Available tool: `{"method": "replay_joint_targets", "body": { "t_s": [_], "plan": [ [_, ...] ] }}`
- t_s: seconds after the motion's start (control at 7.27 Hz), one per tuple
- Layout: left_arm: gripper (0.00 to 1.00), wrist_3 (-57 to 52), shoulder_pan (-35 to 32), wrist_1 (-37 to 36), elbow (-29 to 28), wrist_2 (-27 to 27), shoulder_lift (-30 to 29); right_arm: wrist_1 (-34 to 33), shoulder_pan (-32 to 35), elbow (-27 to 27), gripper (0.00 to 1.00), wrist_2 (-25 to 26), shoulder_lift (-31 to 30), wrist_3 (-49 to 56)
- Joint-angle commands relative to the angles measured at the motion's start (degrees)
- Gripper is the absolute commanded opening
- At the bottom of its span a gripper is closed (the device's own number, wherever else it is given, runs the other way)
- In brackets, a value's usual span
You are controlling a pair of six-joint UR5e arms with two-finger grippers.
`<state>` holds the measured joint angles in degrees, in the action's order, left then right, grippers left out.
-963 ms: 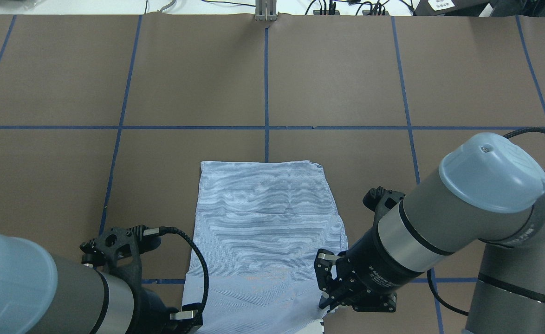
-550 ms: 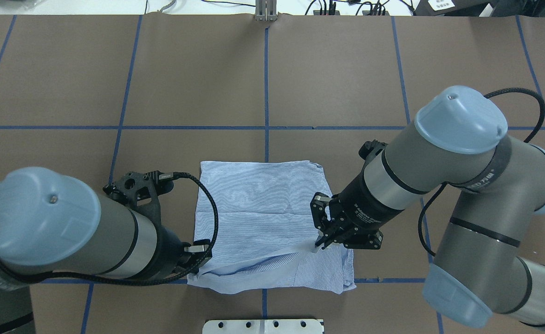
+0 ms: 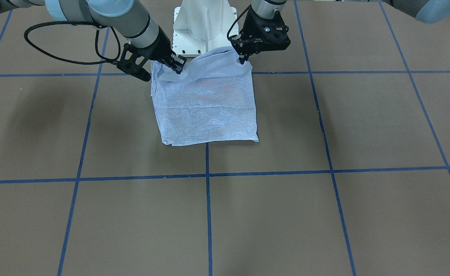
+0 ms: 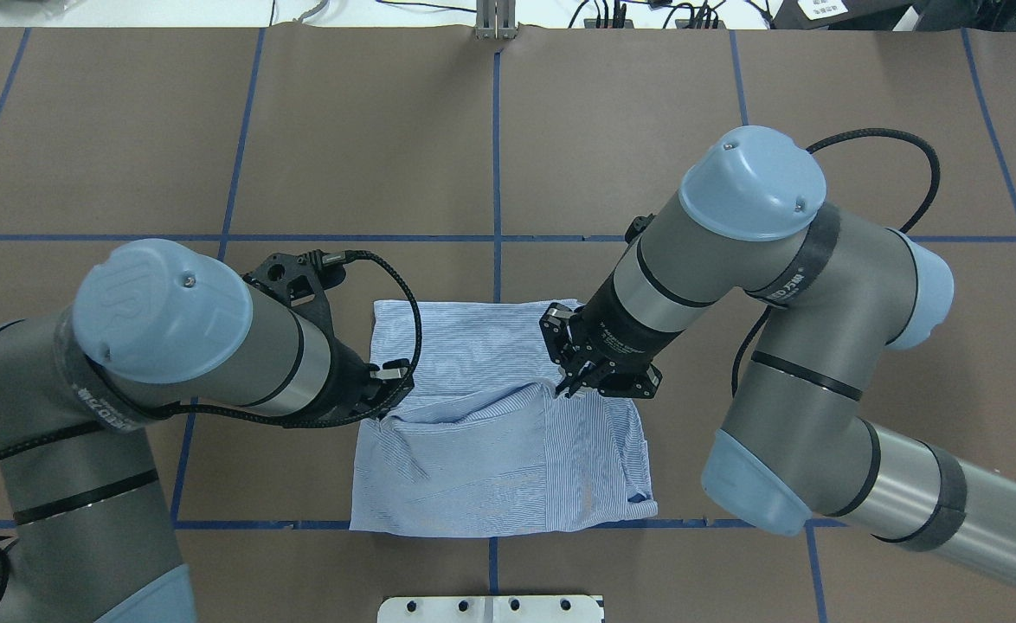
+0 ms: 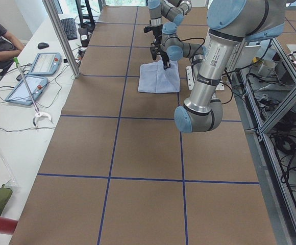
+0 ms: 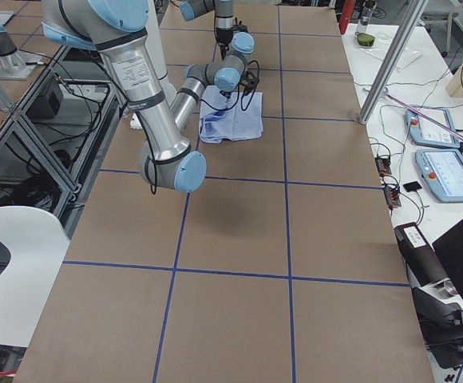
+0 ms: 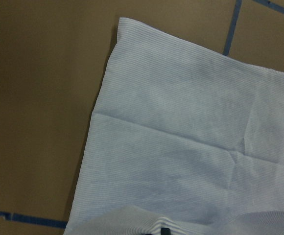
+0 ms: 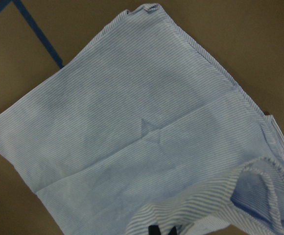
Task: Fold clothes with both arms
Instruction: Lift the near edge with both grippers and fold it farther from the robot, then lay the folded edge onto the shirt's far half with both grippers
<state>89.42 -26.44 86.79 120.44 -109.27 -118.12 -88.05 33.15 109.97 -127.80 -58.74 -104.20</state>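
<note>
Both arms have carried the shirt [image 4: 508,454]'s near hem farther from the robot. The left claw [image 4: 389,394] and right claw [image 4: 571,388], each pinched on a corner, flank the centre tape line [image 4: 497,173]; the shirt straddles it on the counter [image 4: 646,130], far edge straight ahead, equidistant

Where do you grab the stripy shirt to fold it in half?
By its two robot-side corners, one per gripper, pinching from above at each side edge. The shirt is wide and limp, so the left gripper and right gripper, shut there now, lift that whole edge evenly.
</note>
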Motion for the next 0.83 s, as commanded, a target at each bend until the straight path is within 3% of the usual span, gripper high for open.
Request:
{"method": "replay_joint_targets", "body": {
  "t_s": [0.0,0.28,0.69],
  "plan": [
    [0.00,-3.10,-3.17,3.37,-5.27,0.02,0.00,0.08,1.21,-4.56,0.00,1.59,2.21,2.41],
    [0.00,-3.02,-3.71,9.86,-11.61,0.02,-0.09,0.43,1.83,-9.56,0.00,1.67,5.46,2.68],
    [0.00,-3.02,-5.11,12.87,-14.96,0.02,-0.61,0.69,2.70,-13.45,0.00,4.40,6.70,3.38]
  ]
}}
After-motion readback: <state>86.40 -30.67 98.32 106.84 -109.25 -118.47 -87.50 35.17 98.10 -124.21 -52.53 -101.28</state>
